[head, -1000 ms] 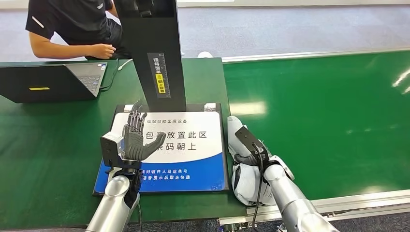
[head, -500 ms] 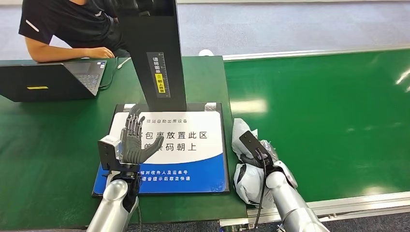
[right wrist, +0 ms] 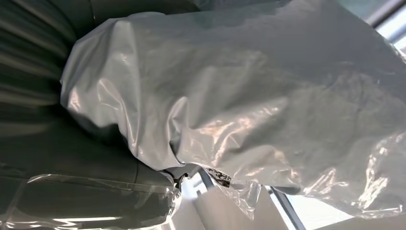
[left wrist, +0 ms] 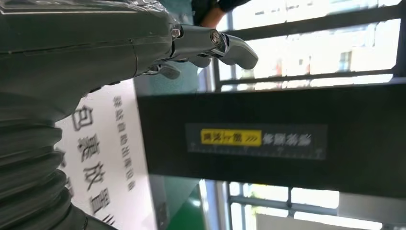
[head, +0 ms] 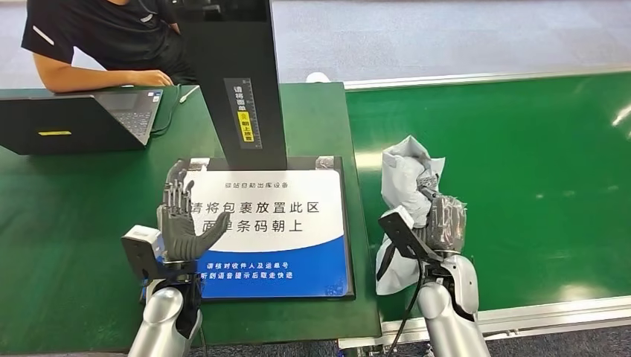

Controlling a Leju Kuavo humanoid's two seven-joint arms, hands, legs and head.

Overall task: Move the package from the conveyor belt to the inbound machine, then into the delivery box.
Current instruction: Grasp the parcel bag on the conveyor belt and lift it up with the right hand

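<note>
My right hand (head: 444, 222) grips a white plastic package (head: 405, 175) and holds it up above the near edge of the green conveyor belt (head: 521, 163). The crumpled white package (right wrist: 249, 110) is pressed close against that hand in the right wrist view. My left hand (head: 180, 219) is raised with fingers spread and nothing in it, over the left part of the inbound machine's white and blue plate (head: 279, 223). In the left wrist view the left hand (left wrist: 95, 52) stands before the machine's black post (left wrist: 268, 139).
The machine's black post (head: 242, 82) rises behind the plate. An open laptop (head: 82, 119) sits at the back left of the green table (head: 67, 223), and a person in a dark shirt (head: 89, 37) leans on the table behind it. A metal rail (head: 551, 316) borders the belt's near edge.
My right hand has lifted the package off the belt's near edge and turned it upright. My left hand has drifted left and a little toward me, still spread.
</note>
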